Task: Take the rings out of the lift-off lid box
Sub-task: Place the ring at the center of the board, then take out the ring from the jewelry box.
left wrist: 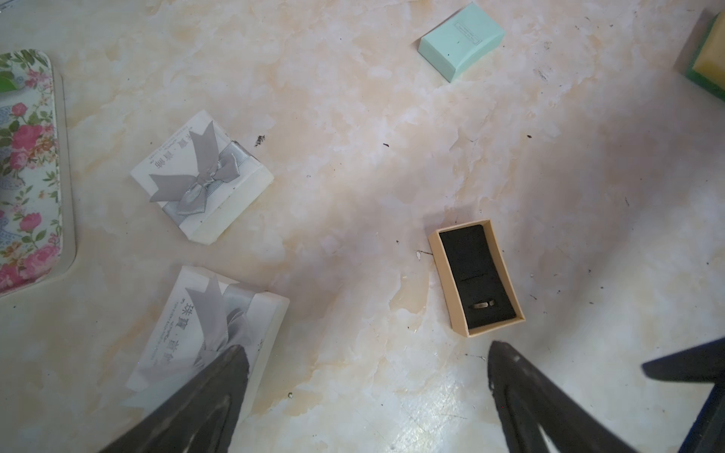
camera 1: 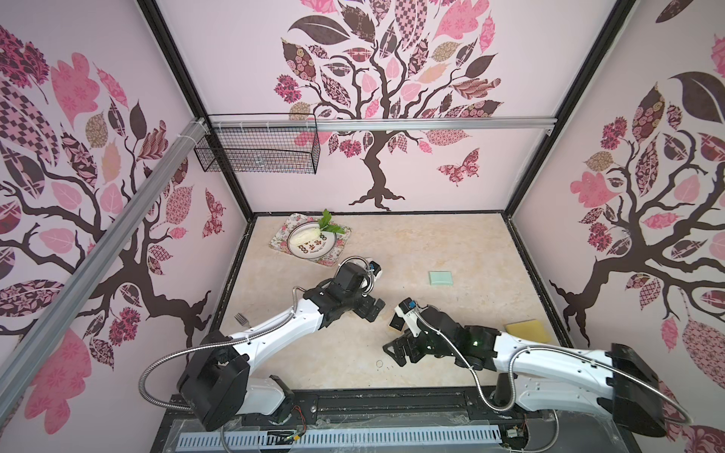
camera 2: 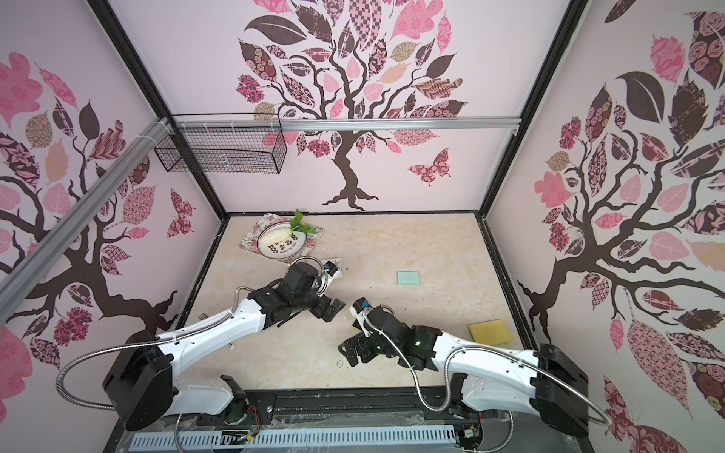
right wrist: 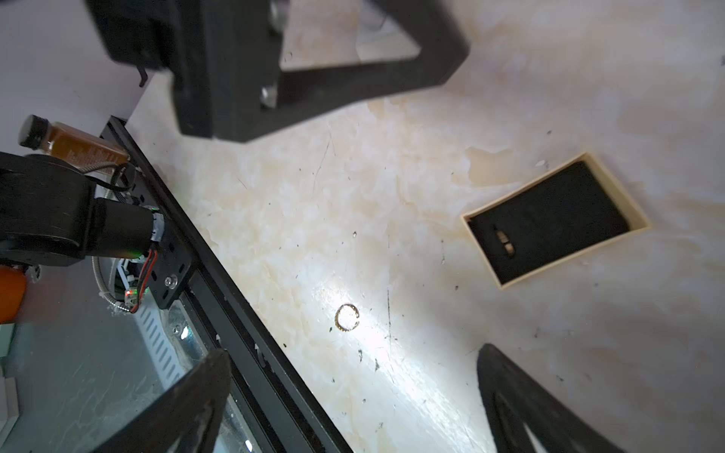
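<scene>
Near the table (camera 1: 451, 243) front edge, hovering with right gripper (right wrist: 353, 350) spread wide over one loose ring (right wrist: 347, 317); left gripper (left wrist: 368, 347) likewise gaping, holding nothing. Probably best next: straddling the second ring (left wrist: 483, 304) wedged in the open box (left wrist: 451, 286) foam, pinching gently, lifting straight.

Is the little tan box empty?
Not empty. The open tan box has one ring tucked in its black foam; a loose ring lies outside on the tabletop.
</scene>
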